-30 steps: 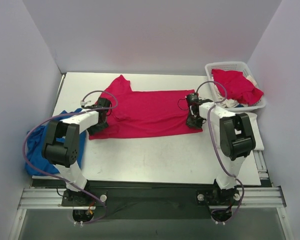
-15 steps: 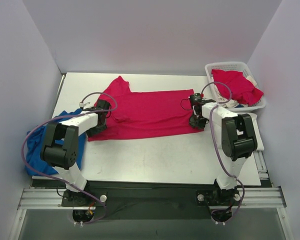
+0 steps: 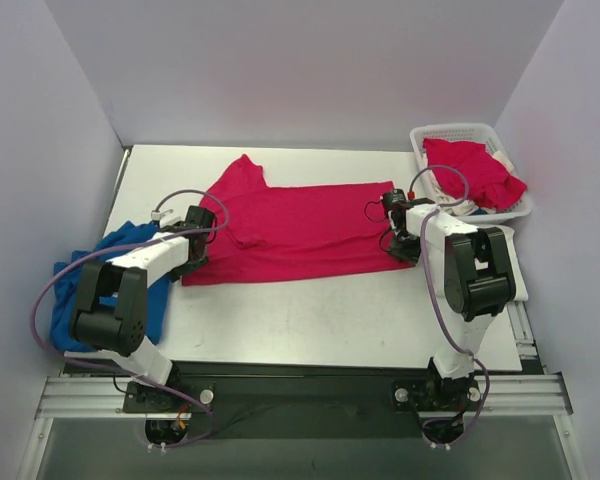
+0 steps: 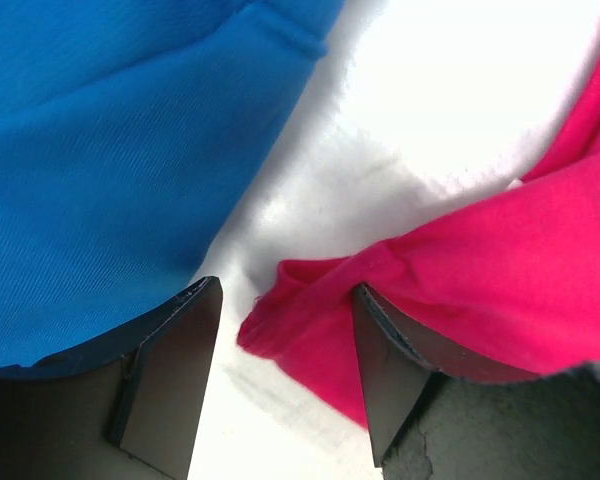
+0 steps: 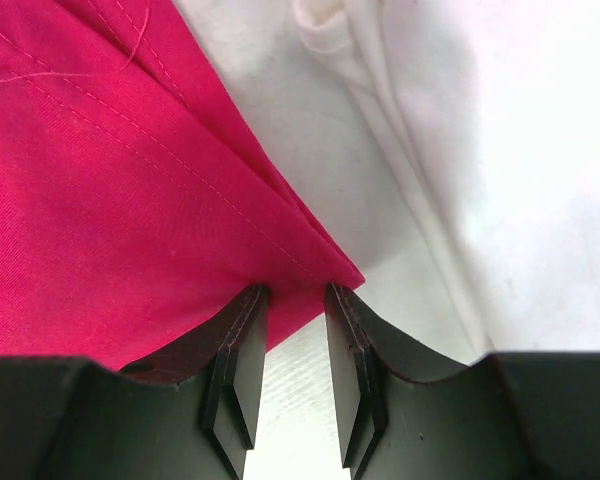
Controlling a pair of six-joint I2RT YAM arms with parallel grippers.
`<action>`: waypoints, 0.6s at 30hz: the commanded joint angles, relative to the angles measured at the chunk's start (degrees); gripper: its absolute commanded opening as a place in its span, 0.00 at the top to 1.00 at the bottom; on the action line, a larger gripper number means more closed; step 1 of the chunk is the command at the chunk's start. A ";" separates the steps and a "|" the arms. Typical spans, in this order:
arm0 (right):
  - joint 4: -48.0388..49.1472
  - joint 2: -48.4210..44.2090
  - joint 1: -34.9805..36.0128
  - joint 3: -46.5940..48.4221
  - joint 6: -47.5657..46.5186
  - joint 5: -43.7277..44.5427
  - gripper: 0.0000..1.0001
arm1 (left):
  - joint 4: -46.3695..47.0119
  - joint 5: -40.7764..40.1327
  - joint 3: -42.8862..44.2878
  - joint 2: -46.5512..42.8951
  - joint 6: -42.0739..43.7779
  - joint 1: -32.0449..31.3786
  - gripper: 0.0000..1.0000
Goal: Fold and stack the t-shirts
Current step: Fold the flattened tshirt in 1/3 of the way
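Bracketing the red t-shirt [image 3: 300, 225]: right pincer [image 5: 292, 295] at its right end, left pincer [image 4: 286, 287] at its left.
The right pincer stands narrowly parted with the shirt's hem corner between its tips; whether it truly clamps the cloth I cannot tell. The left pincer gapes wide, gripping nothing, with a bunched corner lying between its fingers. The shirt is spread across the tabletop [image 3: 310, 310], with a white t-shirt [image 5: 410, 120] beside one end and blue cloth [image 4: 100, 150] beside the other. A second red t-shirt [image 3: 470, 170] fills the basket [image 3: 450, 133].
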 commanded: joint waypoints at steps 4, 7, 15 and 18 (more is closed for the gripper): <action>-6.31 0.03 -0.96 0.26 0.37 4.04 0.70 | 7.02 3.77 -6.51 -12.44 1.63 -1.07 0.34; -6.31 -0.15 -1.04 0.26 0.37 3.95 0.70 | 5.18 3.52 -6.34 -11.15 1.55 -2.64 0.34; -6.39 -1.11 -0.96 0.00 0.54 4.30 0.70 | -0.61 2.82 -5.11 -5.96 0.15 -5.02 0.34; -6.39 -1.29 -1.13 -0.09 0.72 4.74 0.70 | -5.70 -1.91 -4.14 -4.81 -2.84 -5.64 0.34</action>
